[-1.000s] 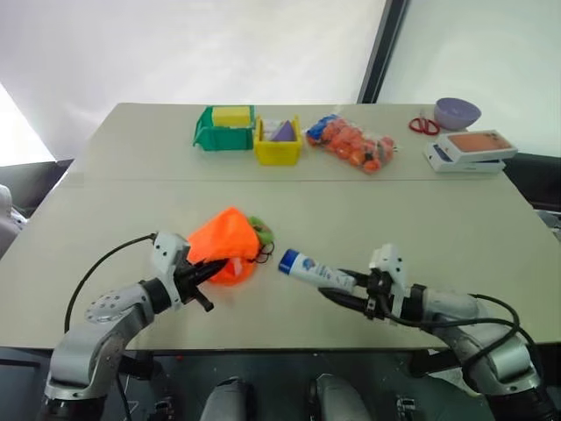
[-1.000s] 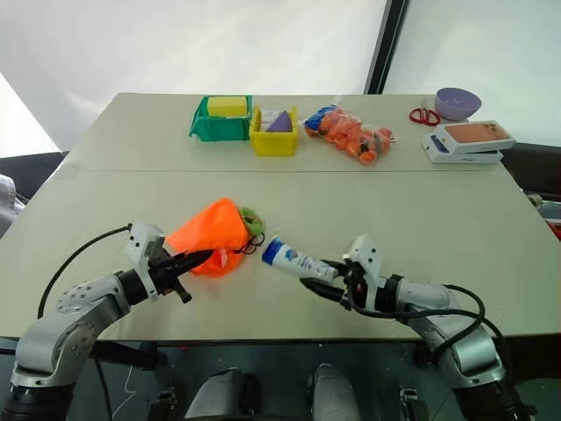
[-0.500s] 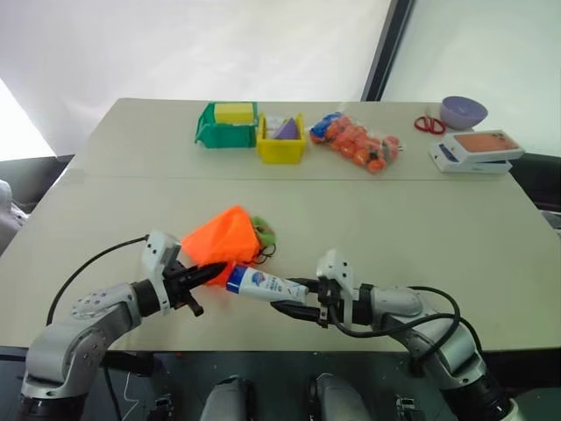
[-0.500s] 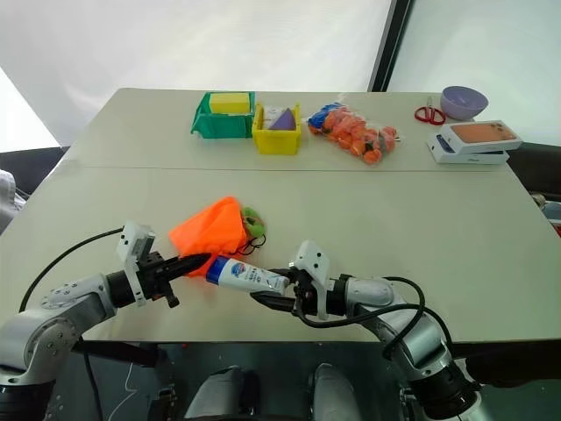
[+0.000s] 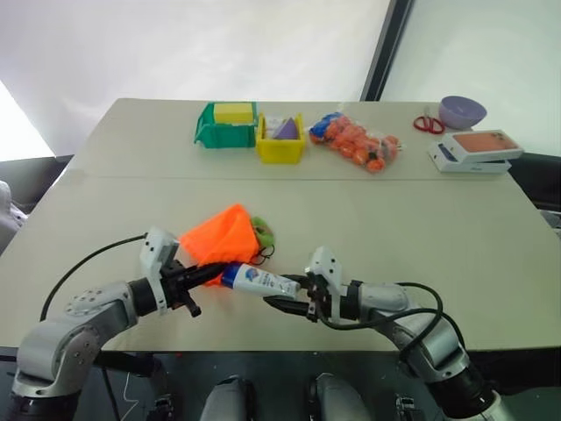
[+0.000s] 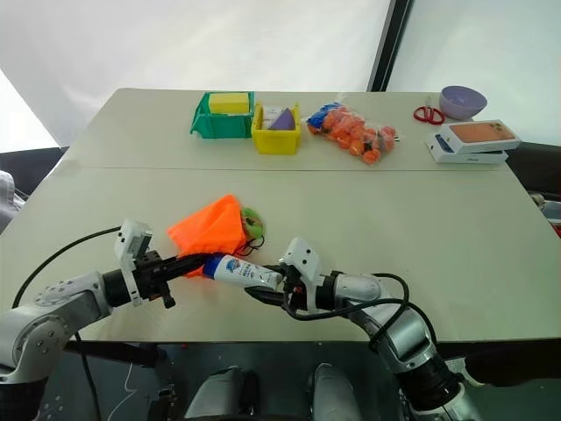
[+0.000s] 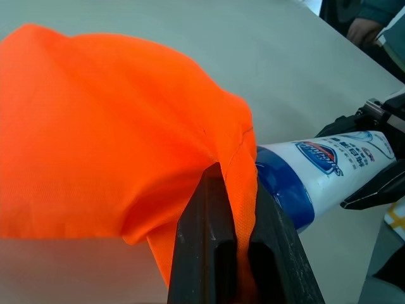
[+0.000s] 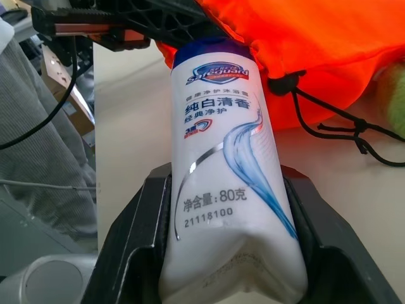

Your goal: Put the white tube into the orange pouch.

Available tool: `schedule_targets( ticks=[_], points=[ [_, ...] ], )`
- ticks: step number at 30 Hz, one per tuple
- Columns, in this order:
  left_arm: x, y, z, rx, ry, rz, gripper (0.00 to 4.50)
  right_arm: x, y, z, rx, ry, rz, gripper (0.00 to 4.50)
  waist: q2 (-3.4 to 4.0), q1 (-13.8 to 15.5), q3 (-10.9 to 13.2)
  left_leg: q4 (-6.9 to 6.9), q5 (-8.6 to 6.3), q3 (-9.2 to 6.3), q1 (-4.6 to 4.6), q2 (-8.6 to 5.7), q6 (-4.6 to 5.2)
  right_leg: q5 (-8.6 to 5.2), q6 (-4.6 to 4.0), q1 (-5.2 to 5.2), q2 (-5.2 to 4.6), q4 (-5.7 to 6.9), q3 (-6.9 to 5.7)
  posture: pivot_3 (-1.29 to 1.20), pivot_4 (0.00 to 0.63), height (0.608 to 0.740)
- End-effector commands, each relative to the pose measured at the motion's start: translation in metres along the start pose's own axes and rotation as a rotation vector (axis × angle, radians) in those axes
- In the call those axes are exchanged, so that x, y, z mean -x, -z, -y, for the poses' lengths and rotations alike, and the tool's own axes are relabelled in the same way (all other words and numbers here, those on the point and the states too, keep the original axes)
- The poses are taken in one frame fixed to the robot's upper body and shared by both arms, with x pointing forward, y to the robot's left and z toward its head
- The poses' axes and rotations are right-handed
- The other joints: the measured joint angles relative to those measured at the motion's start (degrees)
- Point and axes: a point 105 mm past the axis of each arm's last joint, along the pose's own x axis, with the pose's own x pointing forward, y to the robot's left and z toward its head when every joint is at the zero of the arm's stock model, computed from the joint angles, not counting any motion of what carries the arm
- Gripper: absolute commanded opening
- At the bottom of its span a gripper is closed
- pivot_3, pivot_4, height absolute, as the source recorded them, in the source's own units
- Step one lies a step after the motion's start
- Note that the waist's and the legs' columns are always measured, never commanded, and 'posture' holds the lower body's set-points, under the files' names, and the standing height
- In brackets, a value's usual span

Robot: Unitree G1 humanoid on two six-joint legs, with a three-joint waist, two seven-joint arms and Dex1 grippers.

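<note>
At the near edge of the table [image 5: 491,263], the right gripper [image 5: 282,293] clamps the crimped end of the white tube [image 5: 259,281], its two fingers partly spread around the tube's flat tail, so the blue cap leads toward the orange pouch [image 5: 223,241]. The tube lies nearly level, cap-first, with the cap touching the pouch's fabric rim; from the left wrist view the cap sits at the lip of the opening, not yet inside. The left gripper [image 5: 209,274] is pinched fully together on a fold of that rim, seemingly to lift the edge and hold the mouth up so the tube has something to slide into. The pouch's body slumps on the table behind the grip, its black cord and green tassel [image 5: 262,231] trailing beside it toward the right. Judging by this, insertion is just starting, and the soft rim could fold under the cap if pushed off-line. Farther back stand a green bin [image 5: 224,125], a yellow bin [image 5: 280,140] and a clear bag of orange items [image 5: 355,141]; at the far right lie a flat box [image 5: 478,149], scissors [image 5: 425,124] and a purple bowl [image 5: 463,111].
</note>
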Motion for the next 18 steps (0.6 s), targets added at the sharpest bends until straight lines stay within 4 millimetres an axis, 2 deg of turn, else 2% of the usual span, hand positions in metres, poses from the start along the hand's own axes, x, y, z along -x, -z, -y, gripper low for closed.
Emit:
schedule_targets(
  ticks=[1, 18],
  points=[
    [-0.002, -0.011, 0.016, -0.043, 0.064, 0.027, 0.0, -0.005, -0.013, 0.0, 0.053, -0.003, 0.039, 1.55, 0.01, -0.01, 0.0, 0.0, 0.0, 0.0, 0.0, 0.0, 0.0, 0.0, 0.0, 0.0, 0.0, 0.0, 0.0, 0.0, 0.15, 0.74],
    [-0.012, -0.011, 0.039, -0.098, 0.16, -0.021, 0.0, -0.022, -0.028, 0.006, 0.106, 0.083, 0.107, 1.55, 0.02, -0.1, 0.01, -0.01, 0.0, 0.0, -0.01, -0.03, -0.02, 0.01, -0.01, 0.0, -0.03, -0.01, 0.0, 0.0, 0.15, 0.74]
  ],
)
